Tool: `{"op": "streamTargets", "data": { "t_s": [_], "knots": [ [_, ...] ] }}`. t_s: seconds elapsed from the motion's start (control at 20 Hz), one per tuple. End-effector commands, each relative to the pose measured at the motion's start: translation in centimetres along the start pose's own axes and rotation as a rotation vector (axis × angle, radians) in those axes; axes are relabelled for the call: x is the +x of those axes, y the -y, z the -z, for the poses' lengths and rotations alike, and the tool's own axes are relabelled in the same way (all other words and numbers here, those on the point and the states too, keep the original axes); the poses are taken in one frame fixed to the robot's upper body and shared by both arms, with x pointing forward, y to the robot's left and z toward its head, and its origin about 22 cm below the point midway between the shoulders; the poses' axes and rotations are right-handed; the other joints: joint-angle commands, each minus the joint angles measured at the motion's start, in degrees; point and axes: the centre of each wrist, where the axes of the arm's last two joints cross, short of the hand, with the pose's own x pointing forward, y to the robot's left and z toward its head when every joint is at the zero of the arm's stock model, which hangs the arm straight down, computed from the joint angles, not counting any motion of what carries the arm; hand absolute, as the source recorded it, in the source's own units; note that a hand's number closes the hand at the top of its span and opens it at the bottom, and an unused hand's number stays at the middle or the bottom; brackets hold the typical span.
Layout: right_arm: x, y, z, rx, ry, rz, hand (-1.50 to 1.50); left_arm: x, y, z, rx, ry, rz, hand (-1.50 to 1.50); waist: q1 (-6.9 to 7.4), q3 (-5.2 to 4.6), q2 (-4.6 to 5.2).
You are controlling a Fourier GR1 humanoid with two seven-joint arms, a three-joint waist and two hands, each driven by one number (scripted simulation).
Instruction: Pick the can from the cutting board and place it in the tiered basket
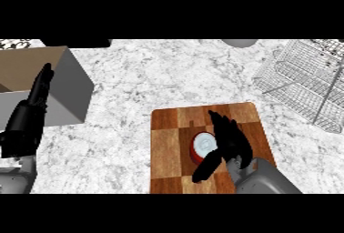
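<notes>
A red can point(201, 146) with a white top stands upright on the wooden cutting board point(168, 136) in the lower middle of the head view. My right hand point(229, 139) is open around it, fingers stretched along the can's right side and the thumb reaching down past its front left; part of the can is hidden by the hand. The white wire tiered basket point(306, 86) stands at the upper right. At the left edge my left hand point(33, 107) rests open, fingers pointing up.
A grey open box point(64, 86) stands at the upper left, behind my left hand. A grey round object point(240, 43) shows at the top edge. Marble counter lies between the board and the basket.
</notes>
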Motion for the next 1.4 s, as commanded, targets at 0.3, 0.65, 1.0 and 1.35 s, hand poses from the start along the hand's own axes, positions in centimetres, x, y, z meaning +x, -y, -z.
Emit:
{"op": "streamTargets", "data": {
  "t_s": [0.3, 0.65, 1.0, 1.35],
  "knots": [
    [1.0, -2.6, 0.4, 0.098, -0.042, -0.226, 1.50, -3.8, 1.4, -1.0, -0.036, -0.200, 0.004, 0.00, 0.12, -1.07, 1.58],
    [2.7, -2.3, -0.2, 0.077, -0.035, -0.027, 1.50, -4.4, 0.3, -1.0, -0.012, -0.203, 0.018, 0.00, -0.38, -1.03, 1.46],
    [5.0, 3.1, 4.0, -0.209, -0.157, 0.108, 1.50, -2.9, 0.1, -1.2, -0.036, -0.153, -0.004, 0.00, 2.11, -1.11, 2.40],
    [8.8, 10.4, 5.0, -0.621, -0.114, 0.288, 1.50, -2.0, 1.5, -1.4, -0.075, -0.133, -0.020, 0.00, 3.46, -1.07, 2.83]
  ]
}}
